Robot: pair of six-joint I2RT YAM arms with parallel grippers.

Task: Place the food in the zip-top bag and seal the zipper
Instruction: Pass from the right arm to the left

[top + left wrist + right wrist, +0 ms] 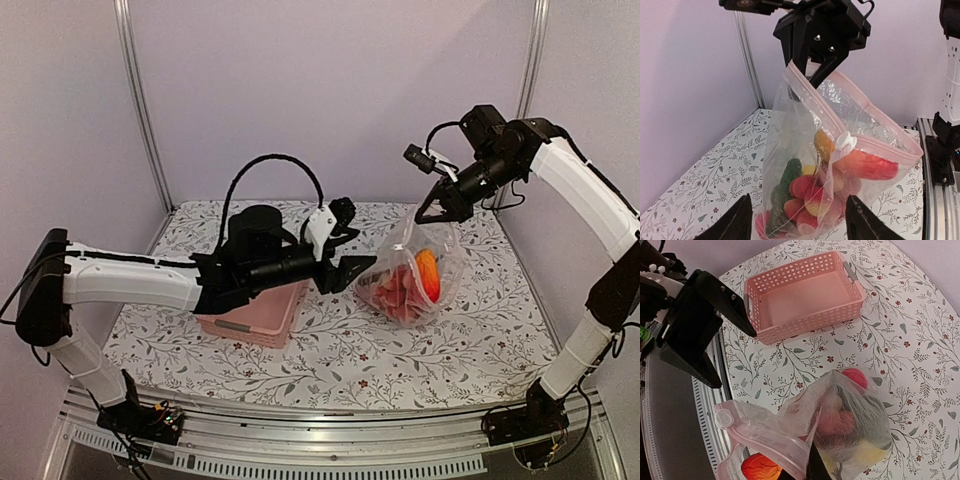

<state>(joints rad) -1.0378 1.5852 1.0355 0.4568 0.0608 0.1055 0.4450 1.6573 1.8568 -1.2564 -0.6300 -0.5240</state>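
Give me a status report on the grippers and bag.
Right gripper shut on zip-top bag mouth, holding it up. Left gripper open, empty, facing bag. Food inside, zipper unsealed. Nothing in the way.

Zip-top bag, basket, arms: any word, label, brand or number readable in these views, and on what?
No readable text in any view.
zip-top bag: clear plastic, no print seen.
pink basket: plain, no label.
tablecloth: floral pattern only, no writing.
left arm, right arm: no legible markings.
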